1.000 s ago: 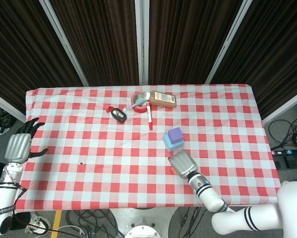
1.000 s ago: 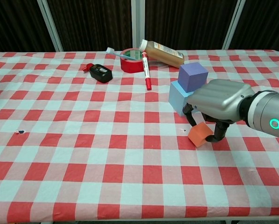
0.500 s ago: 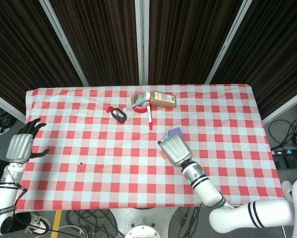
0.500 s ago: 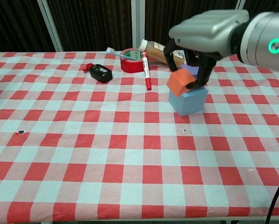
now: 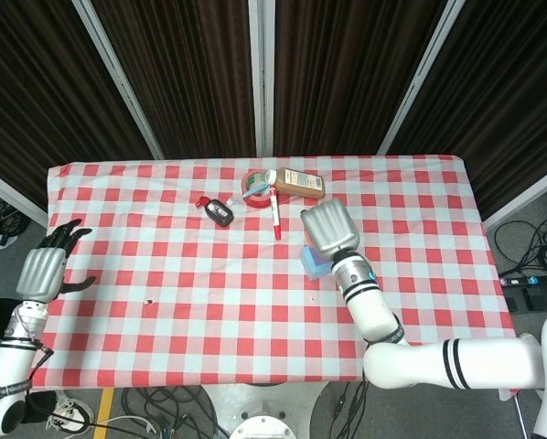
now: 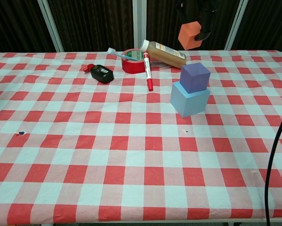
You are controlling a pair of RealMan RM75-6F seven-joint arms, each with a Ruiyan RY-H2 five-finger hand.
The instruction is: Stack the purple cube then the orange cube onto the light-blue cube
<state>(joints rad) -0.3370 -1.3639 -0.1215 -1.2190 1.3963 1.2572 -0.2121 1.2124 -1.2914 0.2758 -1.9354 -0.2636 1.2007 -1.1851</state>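
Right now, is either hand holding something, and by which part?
The right hand holds the orange cube by its sides, fingers around it. The left hand holds nothing.

purple cube (image 6: pixel 194 77) on light-blue cube (image 6: pixel 189 99), orange cube (image 6: pixel 189 36) aloft

Checked table (image 6: pixel 84 155) with light-blue cube (image 6: pixel 188 100)

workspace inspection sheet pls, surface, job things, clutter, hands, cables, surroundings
surface: table under a red-and-white checked cloth.
job's things: purple cube sits on the light-blue cube; orange cube held in the air above them.
clutter: red tape roll, red marker, brown bottle on its side, black key fob.
hands: right hand holds the orange cube; left hand holds nothing.
cables: black cables on the floor.
surroundings: dark curtains.
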